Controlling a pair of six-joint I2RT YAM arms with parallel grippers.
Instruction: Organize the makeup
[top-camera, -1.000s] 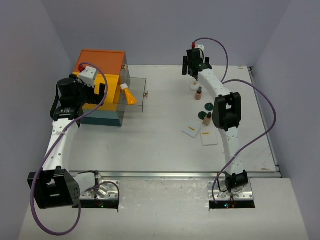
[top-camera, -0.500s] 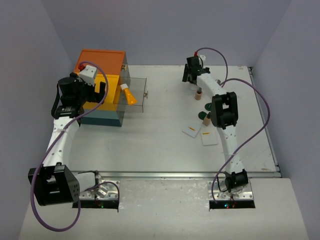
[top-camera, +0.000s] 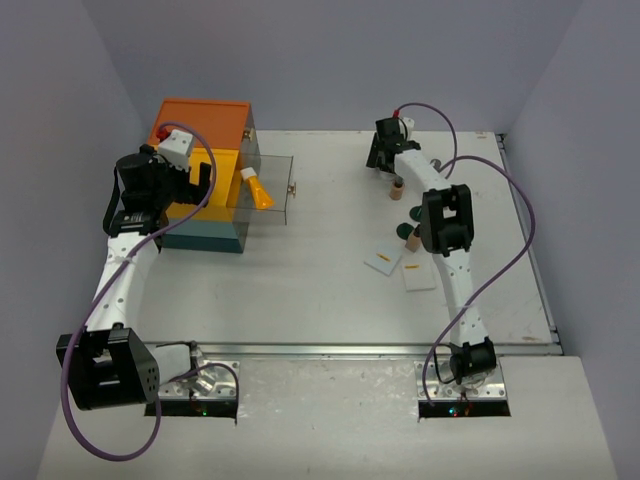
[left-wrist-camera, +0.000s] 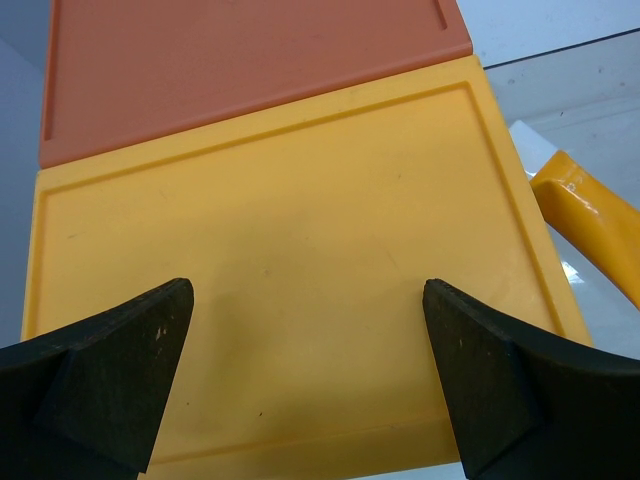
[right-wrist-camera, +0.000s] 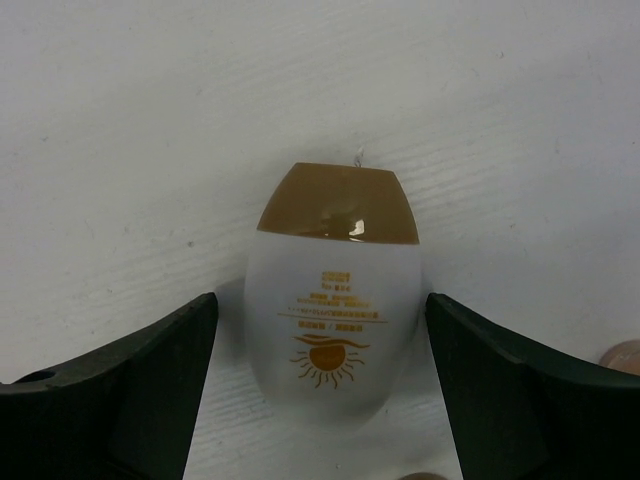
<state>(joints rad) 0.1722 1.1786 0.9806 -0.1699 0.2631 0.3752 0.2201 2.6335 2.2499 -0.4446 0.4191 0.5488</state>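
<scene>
A white sun-logo bottle (right-wrist-camera: 333, 285), gold cap toward 12 o'clock, is flanked by the right gripper's (right-wrist-camera: 320, 305) parted fingers.

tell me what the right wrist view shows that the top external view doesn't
Only the right wrist view: a white bottle with a tan cap and sun logo, between the open jaws. Only the top external view: the drawer box, the orange tube, two white packets. Both: the right gripper and the table.
</scene>
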